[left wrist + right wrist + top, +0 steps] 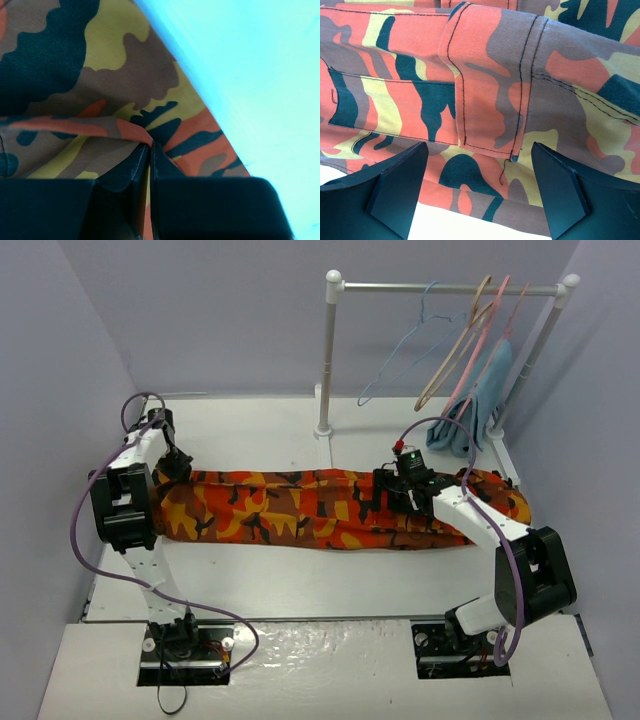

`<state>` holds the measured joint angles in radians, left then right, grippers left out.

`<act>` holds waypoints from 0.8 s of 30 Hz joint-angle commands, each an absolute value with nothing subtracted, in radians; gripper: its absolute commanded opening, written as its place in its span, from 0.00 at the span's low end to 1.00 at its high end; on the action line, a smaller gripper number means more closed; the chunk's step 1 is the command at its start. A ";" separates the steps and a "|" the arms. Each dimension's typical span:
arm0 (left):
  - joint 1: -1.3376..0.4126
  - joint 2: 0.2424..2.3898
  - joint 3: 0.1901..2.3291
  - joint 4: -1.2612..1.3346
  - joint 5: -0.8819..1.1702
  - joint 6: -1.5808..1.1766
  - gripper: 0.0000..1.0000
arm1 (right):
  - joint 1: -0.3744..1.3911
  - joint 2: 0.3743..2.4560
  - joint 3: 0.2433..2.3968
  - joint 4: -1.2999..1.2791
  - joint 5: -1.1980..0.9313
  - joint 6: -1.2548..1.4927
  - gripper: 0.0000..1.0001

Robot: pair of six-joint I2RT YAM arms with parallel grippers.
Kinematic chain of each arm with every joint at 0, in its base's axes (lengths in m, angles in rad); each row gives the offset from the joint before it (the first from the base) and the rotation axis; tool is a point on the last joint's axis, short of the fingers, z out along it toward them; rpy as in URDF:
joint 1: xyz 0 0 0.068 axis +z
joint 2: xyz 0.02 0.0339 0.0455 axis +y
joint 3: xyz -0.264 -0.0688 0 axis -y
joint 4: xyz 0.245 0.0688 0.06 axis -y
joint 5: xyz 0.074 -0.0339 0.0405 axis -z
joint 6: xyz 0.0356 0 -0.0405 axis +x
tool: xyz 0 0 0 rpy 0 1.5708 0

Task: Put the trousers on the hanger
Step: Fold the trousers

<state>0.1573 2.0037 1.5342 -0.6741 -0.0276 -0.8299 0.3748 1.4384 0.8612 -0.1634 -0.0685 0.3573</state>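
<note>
Quick status from my end. The trousers [300, 510] lie stretched across the table [300, 575], running left to right between the two arms. The waist end, with stitched pockets, sits under the right arm.

The left gripper [178, 468] is at the left end of the fabric. From the top camera I can't really make out its fingers, since the wrist covers them. On the left wrist camera the left gripper [150, 147] is pressed together with a raised fold of the camo cloth pinched right at the tips. How much fabric is actually between the pads is hidden by the fingers themselves. The bright patch on the right of that view is washed out, so I can't read anything there.

The right gripper [395, 495] sits over the waist end. On its own camera the right gripper [477, 150] is spread wide, one finger on each side of a pocket seam, holding nothing. I can't tell whether the tips touch the cloth or hang just above it.

The hanger [392, 358], the thin light-blue wire one, hangs by its hook on the rail [445, 287] at the back, well apart from the trousers. Beside it are a tan hanger [455, 350], a pink hanger [487, 332] and a teal cloth [485, 400]. These overlap, so their lower parts are hard to separate.
</note>
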 commanded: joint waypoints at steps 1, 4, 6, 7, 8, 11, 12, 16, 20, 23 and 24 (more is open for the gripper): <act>0.130 1.889 1.646 -0.718 -0.138 -0.788 0.00 | 0.382 1.437 0.876 -0.132 -0.075 0.342 0.81; 0.129 1.905 1.681 -0.730 -0.169 -0.777 0.01 | 0.382 1.437 0.874 -0.132 -0.077 0.344 0.81; 0.127 1.935 1.705 -0.734 -0.167 -0.771 0.06 | 0.382 1.437 0.873 -0.132 -0.078 0.343 0.81; 0.126 1.951 1.711 -0.733 -0.165 -0.768 0.10 | 0.382 1.439 0.872 -0.133 -0.078 0.342 0.82; 0.124 1.975 1.715 -0.727 -0.163 -0.763 0.11 | 0.382 1.439 0.870 -0.133 -0.078 0.342 0.81; 0.114 2.015 1.720 -0.671 -0.160 -0.740 0.12 | 0.382 1.442 0.867 -0.132 -0.082 0.342 0.82; 0.114 2.023 1.725 -0.654 -0.151 -0.726 0.15 | 0.382 1.441 0.866 -0.132 -0.084 0.342 0.81; 0.114 2.031 1.767 -0.597 -0.121 -0.631 0.27 | 0.382 1.442 0.864 -0.132 -0.093 0.342 0.82; 0.133 1.981 1.782 -0.592 -0.096 -0.564 0.36 | 0.383 1.438 0.869 -0.135 -0.106 0.341 0.81; 0.171 1.905 1.740 -0.607 -0.117 -0.549 0.53 | 0.388 1.429 0.871 -0.135 -0.113 0.339 0.81; 0.188 1.876 1.722 -0.612 -0.124 -0.547 0.58 | 0.391 1.427 0.871 -0.135 -0.115 0.337 0.81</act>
<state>0.1272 2.0546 1.7053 -0.6361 -0.1013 -0.6094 0.3749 1.4384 0.8600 -0.1604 -0.0945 0.3569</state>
